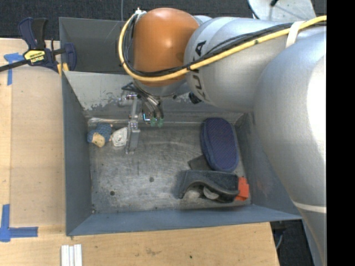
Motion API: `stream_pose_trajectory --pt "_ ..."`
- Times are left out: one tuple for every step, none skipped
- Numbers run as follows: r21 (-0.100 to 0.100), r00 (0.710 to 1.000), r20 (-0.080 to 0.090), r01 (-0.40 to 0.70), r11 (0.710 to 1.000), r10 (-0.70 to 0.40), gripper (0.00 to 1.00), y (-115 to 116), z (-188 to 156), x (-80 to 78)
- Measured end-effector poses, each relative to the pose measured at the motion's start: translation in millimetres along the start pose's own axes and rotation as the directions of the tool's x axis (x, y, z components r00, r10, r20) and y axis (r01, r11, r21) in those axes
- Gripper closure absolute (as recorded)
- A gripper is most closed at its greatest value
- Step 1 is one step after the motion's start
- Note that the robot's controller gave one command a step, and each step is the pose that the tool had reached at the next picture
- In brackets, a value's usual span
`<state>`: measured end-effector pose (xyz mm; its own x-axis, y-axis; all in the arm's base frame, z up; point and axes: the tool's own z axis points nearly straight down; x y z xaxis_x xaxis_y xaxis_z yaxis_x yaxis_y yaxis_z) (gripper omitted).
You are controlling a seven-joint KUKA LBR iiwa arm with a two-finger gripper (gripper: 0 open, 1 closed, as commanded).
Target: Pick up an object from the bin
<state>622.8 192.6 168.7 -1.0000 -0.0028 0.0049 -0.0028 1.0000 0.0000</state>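
My gripper point(132, 142) hangs below the orange dome in the back left part of the bin, low near the floor. Right beside it on the left lies a small whitish-grey lump point(118, 138), touching or nearly touching it. Further left is a small blue and tan thing point(99, 135). Nothing shows held in the gripper.
A dark blue oval mesh pad point(219, 143) lies at the right, leaning towards the back wall. In front of it, near the front right corner, rests a dark grey tool with an orange end point(213, 185). The bare floor stretches across the middle and front left.
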Motion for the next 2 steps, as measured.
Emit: stream_pose_trajectory --pt "-0.002 0.99 0.015 0.137 0.991 -0.137 0.0 31.4 98.2 -1.2" --pt "-0.001 0.991 0.023 0.134 0.991 -0.134 1.0 29.9 92.7 -4.4"
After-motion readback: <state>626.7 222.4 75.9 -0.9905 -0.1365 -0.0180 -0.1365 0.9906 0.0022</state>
